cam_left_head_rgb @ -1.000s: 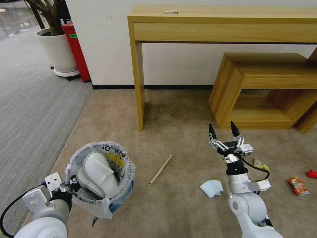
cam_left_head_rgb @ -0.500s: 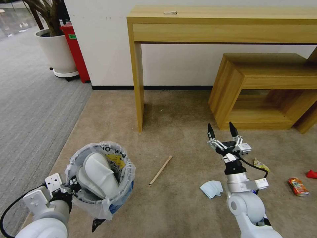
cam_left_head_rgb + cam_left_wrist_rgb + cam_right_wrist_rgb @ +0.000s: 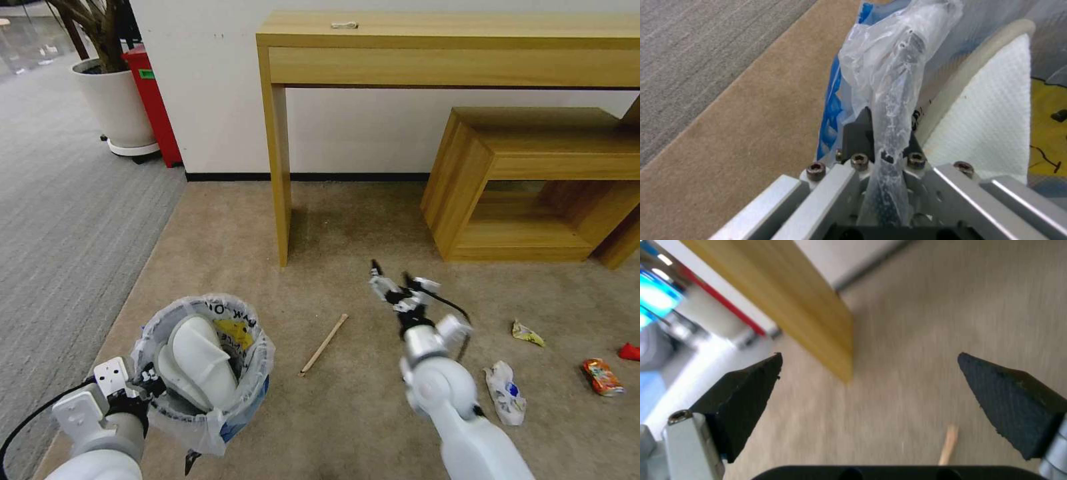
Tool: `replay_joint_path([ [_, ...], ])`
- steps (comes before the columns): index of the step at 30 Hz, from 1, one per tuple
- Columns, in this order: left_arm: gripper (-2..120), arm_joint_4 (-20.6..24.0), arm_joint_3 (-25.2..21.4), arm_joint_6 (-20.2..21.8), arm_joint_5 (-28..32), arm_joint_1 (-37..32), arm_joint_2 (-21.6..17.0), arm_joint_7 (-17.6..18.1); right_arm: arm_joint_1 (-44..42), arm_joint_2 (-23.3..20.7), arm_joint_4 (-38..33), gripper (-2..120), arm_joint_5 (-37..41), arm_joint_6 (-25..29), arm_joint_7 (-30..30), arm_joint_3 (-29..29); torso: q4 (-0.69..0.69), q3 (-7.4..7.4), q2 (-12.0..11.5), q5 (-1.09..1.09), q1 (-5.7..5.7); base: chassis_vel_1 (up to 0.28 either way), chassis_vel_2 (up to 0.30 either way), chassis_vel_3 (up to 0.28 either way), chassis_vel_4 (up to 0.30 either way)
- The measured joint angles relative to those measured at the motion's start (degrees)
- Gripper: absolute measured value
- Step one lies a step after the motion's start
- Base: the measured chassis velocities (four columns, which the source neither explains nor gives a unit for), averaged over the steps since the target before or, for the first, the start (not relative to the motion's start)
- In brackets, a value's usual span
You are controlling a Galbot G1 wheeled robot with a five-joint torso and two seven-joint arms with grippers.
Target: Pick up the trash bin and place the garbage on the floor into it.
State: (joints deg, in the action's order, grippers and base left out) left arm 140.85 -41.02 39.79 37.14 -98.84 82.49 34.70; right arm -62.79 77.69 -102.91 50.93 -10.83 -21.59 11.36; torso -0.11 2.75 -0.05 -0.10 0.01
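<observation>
The left hand [image 3: 143, 385] is clamped on the rim of the trash bin [image 3: 203, 370], its fingers [image 3: 858, 136] pinching the crinkly bag lining, as the left wrist view shows close up. The bin is held above the beige floor [image 3: 333, 413], and a white slipper [image 3: 197, 360] stands in it with a yellow scrap [image 3: 235, 331] behind.

The wooden stick [image 3: 324, 344] lies on the floor just right of the bin. The right hand [image 3: 393, 283] hangs above the floor beyond and to the right of the stick, its black fingers [image 3: 744, 390] spread wide apart and holding nothing; the right wrist view shows the stick's end [image 3: 948, 444] near its lower edge and the leg of the wooden worktop [image 3: 280, 160] ahead.

Farther right of the stick lie more garbage: a crumpled white and blue piece [image 3: 505, 393], a yellow wrapper [image 3: 527, 333], a red-orange wrapper [image 3: 602, 377] and a small red scrap [image 3: 629, 351]
</observation>
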Motion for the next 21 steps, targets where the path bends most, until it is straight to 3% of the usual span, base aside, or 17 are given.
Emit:
replay_joint_path([
  [7,0,0.09,-0.66,-0.01,-0.21,0.13,0.20,0.00,5.45,3.55,6.27,100,5.94,-9.21,-10.77,-2.69,-0.01,0.00,0.00,-0.02,0.00,0.000,0.000,0.000,0.000],
  [11,0,-0.72,0.26,-0.01,-1.83,0.58,1.26,0.01,11.11,7.48,14.68,100,9.21,-17.65,-18.83,-2.51,-0.01,0.00,0.00,-0.03,0.00,0.000,0.000,0.000,0.000],
  [21,0,-0.79,0.60,-0.15,-2.94,0.20,1.62,-0.18,18.05,13.17,25.96,100,6.55,-25.71,-20.05,-1.53,-0.01,0.00,0.00,-0.02,0.00,0.000,0.000,0.000,0.000],
])
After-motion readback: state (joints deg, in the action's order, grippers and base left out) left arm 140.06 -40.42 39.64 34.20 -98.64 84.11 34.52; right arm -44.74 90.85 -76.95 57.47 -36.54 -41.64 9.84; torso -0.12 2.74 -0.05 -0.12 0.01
